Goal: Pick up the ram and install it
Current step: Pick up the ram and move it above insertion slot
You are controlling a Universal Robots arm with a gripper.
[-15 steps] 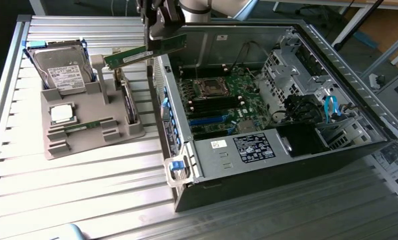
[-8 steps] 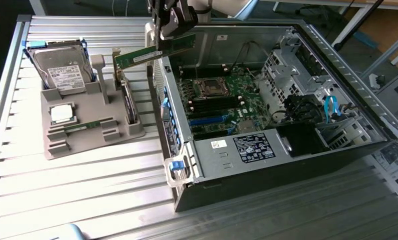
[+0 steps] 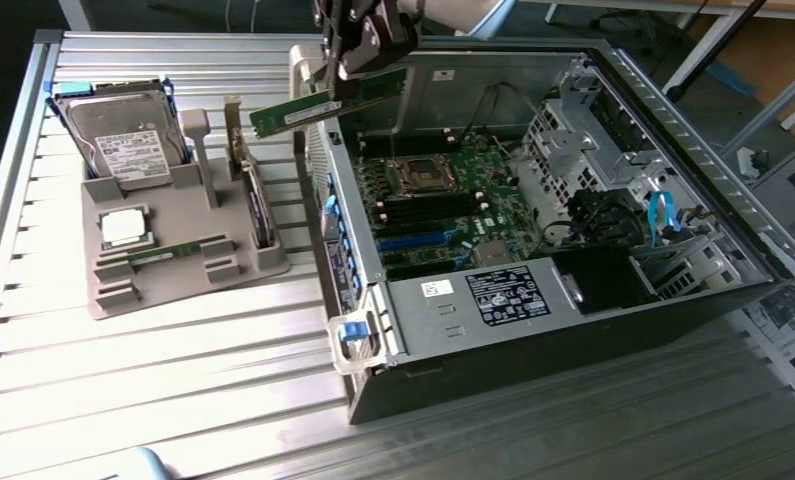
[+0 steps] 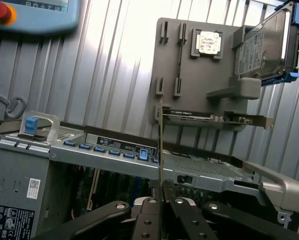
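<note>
The end effector [image 3: 353, 72] clenched one ram [image 3: 304, 110] over the open computer case [image 3: 424, 320] — one hard drive [image 3: 124, 140] and one CPU [image 3: 124, 226] sat nearby, labels unreadable.

The ribbed silver worktop [image 3: 170, 400] is bare metal with a soft brushed sheen. The grey parts holder [image 3: 184, 205] looks like matt moulded plastic. The open computer case [image 3: 411, 325] is dull sheet steel carrying paper labels. The thin green circuit-board ram stick [image 3: 320, 107] has a faint lacquered gloss. The black fingers [image 4: 148, 220] look matt.
</note>
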